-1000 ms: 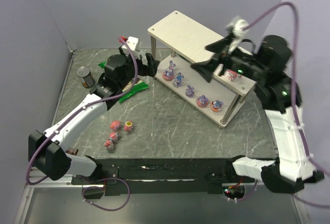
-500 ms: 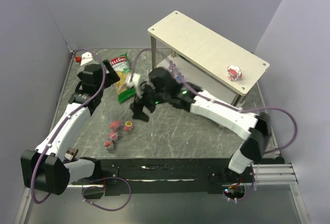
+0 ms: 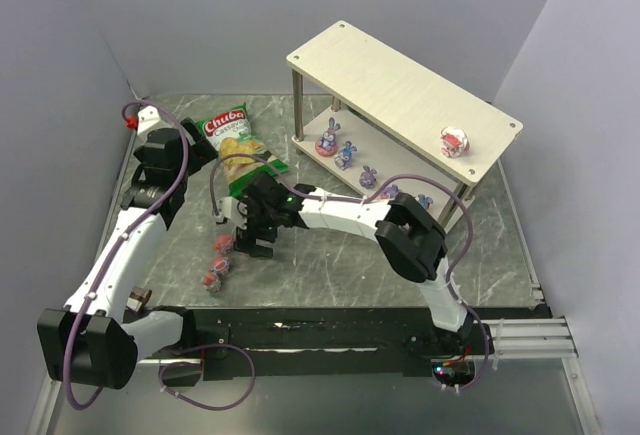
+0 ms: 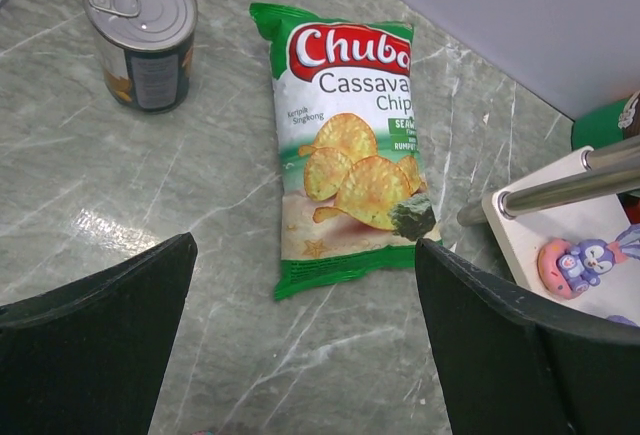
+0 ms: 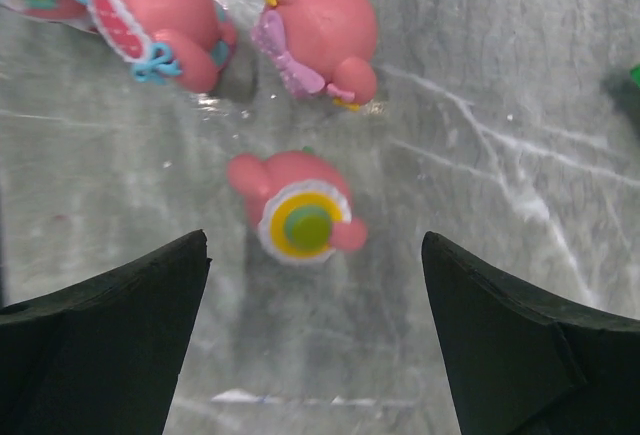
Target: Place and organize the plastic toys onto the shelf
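Glossy, rounded pink toys (image 5: 300, 220) lie on the veined stone table (image 5: 500, 105), and purple bunny-eared ones (image 3: 345, 155) sit on the pale wooden shelf's (image 3: 400, 85) lower board. The right gripper (image 5: 315, 240), jaws wide, has swung down from the shelf above them; the left gripper (image 4: 305, 245) gapes empty

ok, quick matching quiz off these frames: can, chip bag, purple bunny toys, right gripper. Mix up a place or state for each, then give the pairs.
1. can
2. chip bag
3. purple bunny toys
4. right gripper

A. open, above pink toys on the table
B. on the lower board of the shelf
C. standing upright on the table, lid sealed
D. lying flat on the table

Pairs: 1-C, 2-D, 3-B, 4-A
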Motion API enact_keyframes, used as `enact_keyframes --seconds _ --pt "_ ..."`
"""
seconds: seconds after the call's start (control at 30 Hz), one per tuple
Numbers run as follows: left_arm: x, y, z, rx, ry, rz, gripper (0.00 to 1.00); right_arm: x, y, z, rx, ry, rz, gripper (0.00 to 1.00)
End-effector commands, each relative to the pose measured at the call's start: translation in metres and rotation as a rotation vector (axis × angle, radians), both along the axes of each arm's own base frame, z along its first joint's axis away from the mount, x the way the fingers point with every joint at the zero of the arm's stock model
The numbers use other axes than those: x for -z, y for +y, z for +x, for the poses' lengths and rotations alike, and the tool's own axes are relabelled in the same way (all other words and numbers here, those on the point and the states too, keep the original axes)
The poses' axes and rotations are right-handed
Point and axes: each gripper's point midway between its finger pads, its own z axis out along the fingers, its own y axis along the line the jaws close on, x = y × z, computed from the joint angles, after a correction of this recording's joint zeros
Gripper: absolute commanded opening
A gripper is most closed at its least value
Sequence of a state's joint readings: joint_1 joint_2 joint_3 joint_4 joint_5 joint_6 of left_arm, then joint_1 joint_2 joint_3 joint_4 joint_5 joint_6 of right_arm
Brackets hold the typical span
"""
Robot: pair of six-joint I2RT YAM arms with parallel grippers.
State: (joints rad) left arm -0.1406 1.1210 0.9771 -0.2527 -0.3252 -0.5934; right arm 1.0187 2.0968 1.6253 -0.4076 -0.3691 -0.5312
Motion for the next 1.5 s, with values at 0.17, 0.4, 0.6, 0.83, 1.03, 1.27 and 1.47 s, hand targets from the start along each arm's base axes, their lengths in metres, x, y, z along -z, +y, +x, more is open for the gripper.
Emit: enact_keyframes --seconds 0.17,0.4,0.6,0.83,1.03,1.27,1.47 --pt "-0.019 -0.008 0.011 0.047 -0.042 -0.006 0.96 0.000 0.037 0.021 -0.074 -0.164 0.099 0.93" --pt "-0.019 -0.011 0.013 0.067 -0.040 -0.005 0.96 0.015 0.031 0.026 -0.006 -0.153 0.041 0.77" --pt "-0.016 -0.016 0.014 0.086 -0.044 -0.024 0.96 0.013 0.022 0.026 0.068 -0.125 0.002 0.25" --pt "-0.016 -0.019 0.012 0.100 -0.050 -0.040 0.96 0.005 0.001 0.042 0.361 -0.050 -0.101 0.09" --pt "-0.014 -0.022 0.011 0.111 -0.056 -0.054 0.96 0.005 -0.042 0.047 0.660 -0.039 -0.160 0.12" --pt "-0.011 -0.026 0.012 0.125 -0.053 -0.066 0.96 0.042 -0.078 0.055 0.924 -0.034 -0.221 0.17" --pt "-0.012 -0.030 0.014 0.134 -0.052 -0.056 0.96 0.042 -0.078 0.054 0.932 0.027 -0.149 0.61"
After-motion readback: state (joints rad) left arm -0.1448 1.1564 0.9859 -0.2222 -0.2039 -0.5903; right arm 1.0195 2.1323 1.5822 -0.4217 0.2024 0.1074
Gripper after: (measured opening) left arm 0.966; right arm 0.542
